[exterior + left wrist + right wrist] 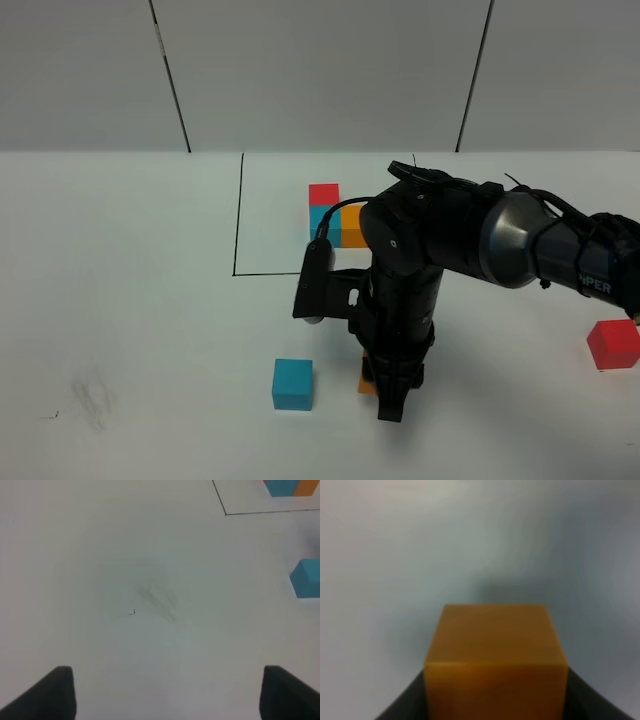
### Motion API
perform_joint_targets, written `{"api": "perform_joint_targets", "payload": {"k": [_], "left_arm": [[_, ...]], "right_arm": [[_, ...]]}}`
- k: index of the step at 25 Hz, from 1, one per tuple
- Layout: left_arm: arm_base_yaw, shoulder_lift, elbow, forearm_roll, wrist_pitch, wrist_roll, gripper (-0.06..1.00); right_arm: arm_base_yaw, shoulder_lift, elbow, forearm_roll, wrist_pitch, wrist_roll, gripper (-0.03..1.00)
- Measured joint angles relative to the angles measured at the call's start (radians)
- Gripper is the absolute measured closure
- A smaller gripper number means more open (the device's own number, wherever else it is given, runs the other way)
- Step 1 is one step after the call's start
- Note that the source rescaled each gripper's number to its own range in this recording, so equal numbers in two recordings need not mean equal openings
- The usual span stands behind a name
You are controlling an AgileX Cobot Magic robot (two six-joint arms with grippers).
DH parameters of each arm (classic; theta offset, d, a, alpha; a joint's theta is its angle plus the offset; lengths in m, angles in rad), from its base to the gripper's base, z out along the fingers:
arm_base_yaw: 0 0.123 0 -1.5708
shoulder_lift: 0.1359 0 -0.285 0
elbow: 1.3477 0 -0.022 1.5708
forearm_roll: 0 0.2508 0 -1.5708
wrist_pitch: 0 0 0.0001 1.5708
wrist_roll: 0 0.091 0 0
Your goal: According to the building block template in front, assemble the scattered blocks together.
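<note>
Your right gripper [392, 398] clamps the orange block [495, 652] by opposite flat faces, at six o'clock from the template [323, 195]. It looks light, rigid, matte; grip mid-height, squarely. Your left gripper [167, 672] hangs spread, empty.

Glossy black arm [440, 240], white lettering [594, 286], perhaps thin cables

At the back of the counter [120, 300], template cluster [335, 215] inside the drawn frame [240, 220]; nearer and left, loose block [292, 384]; just right of it, second block [366, 382] between the right end effector [388, 400] fingers; far right, third block [613, 345].
</note>
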Motion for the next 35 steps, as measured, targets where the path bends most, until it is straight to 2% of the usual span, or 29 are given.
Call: {"api": "perform_joint_targets", "payload": {"k": [8, 14, 21, 35], "left_arm": [[0.000, 0.000, 0.000, 0.000, 0.000, 0.000, 0.10], [0.000, 0.000, 0.000, 0.000, 0.000, 0.000, 0.10], [0.000, 0.000, 0.000, 0.000, 0.000, 0.000, 0.10], [0.000, 0.000, 0.000, 0.000, 0.000, 0.001, 0.10]], "right_arm": [[0.039, 0.000, 0.000, 0.016, -0.104, -0.024, 0.94], [0.039, 0.000, 0.000, 0.028, -0.123, -0.047, 0.94], [0.039, 0.001, 0.000, 0.101, -0.145, -0.123, 0.94], [0.039, 0.061, -0.002, 0.089, -0.159, -0.126, 0.94]]}}
